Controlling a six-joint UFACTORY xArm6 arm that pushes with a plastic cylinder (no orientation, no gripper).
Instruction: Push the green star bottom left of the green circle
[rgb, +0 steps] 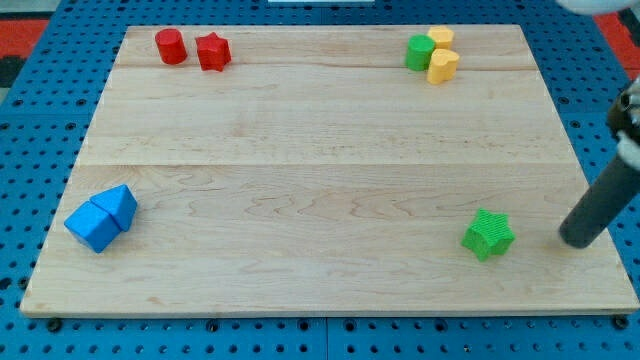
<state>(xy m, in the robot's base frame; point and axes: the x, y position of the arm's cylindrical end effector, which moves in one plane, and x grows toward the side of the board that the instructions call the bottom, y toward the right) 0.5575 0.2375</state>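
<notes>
Blue pegboard frames a pale wooden table (330, 150); green star (488, 234) sits low at the view's right, far from green circle (419, 53) at the top.
Nothing looks done yet: my tip (576, 240), a bare rod without jaws, stands just right of the star, apart. Star shows no long axis.

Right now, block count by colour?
Red: 2, cylinder and star
Green: 2, circle and star
Yellow: 2
Blue: 2
Total: 8
</notes>
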